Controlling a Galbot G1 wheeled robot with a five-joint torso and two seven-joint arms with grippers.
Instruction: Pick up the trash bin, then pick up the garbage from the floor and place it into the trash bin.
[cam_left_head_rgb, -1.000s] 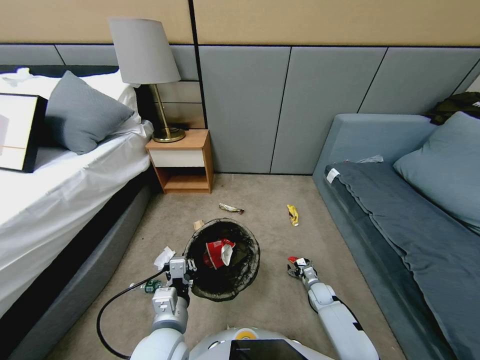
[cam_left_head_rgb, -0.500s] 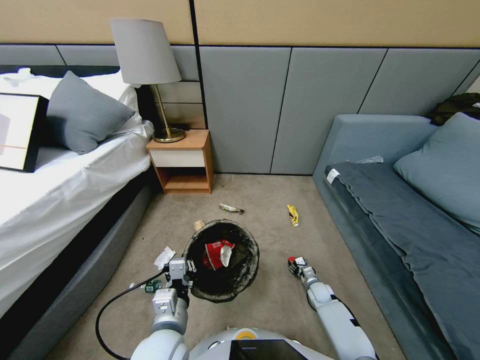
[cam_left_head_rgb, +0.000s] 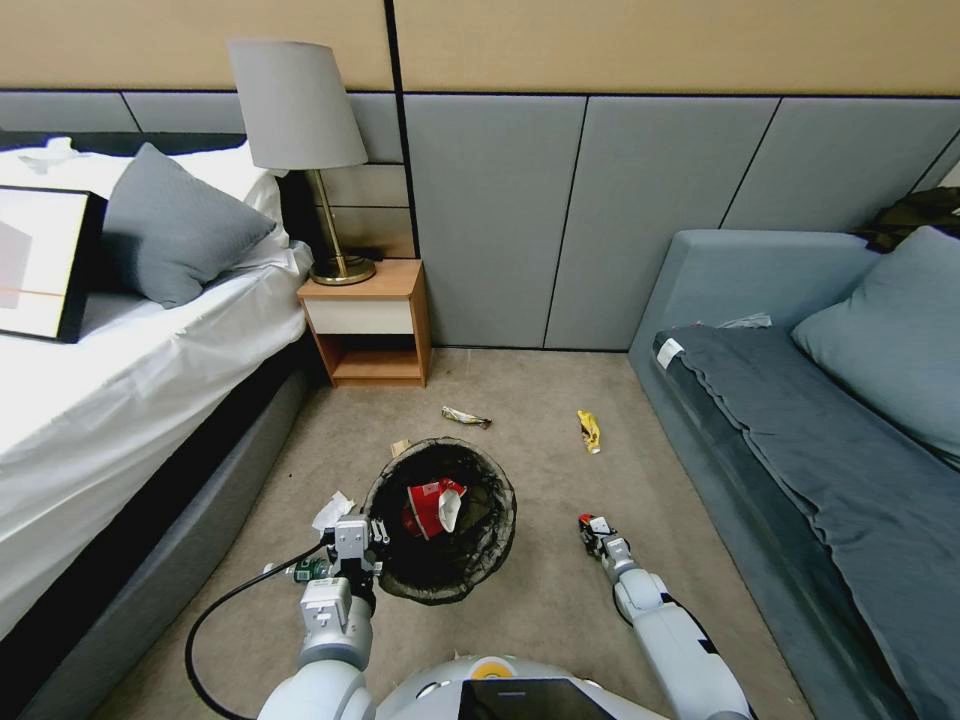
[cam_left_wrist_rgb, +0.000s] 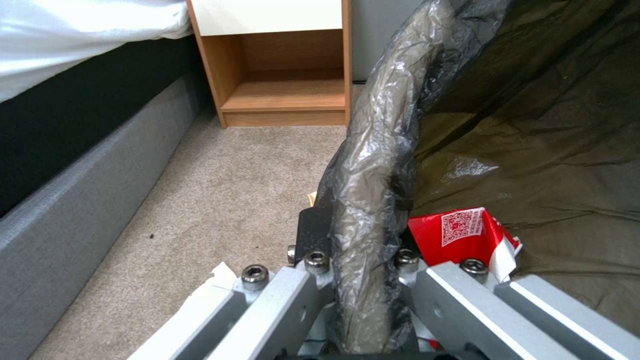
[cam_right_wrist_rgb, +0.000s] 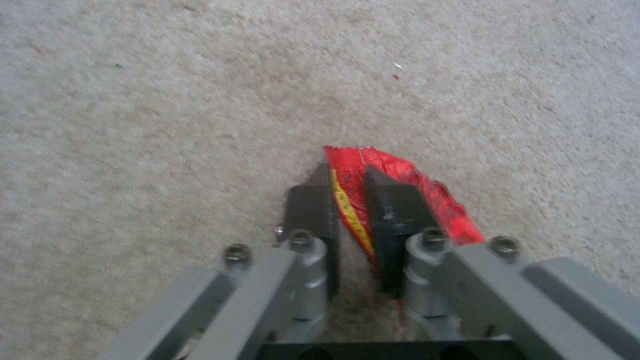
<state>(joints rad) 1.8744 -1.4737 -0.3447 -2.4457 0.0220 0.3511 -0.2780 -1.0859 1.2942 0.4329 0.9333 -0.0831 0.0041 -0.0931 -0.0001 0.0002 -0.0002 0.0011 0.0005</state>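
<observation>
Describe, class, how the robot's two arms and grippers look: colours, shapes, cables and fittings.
Both arms are rounded, silver-white shells with dark bands at the joints. A black cable loops beside the left arm. The left gripper and right gripper have flat grey metal linkage bars, steel hex-socket screws and dark, wedge-shaped fingertips.

- A bedroom, like a hotel room.
- Bed (cam_left_head_rgb: 120, 400) with white sheets and a grey pillow (cam_left_head_rgb: 175, 225) at left.
- Wooden nightstand (cam_left_head_rgb: 368, 322) carrying a shaded lamp (cam_left_head_rgb: 297, 110), upper centre-left.
- Grey sofa (cam_left_head_rgb: 820, 430) at right; padded wall panels (cam_left_head_rgb: 560, 215) behind; carpeted floor (cam_left_head_rgb: 540, 600).
</observation>
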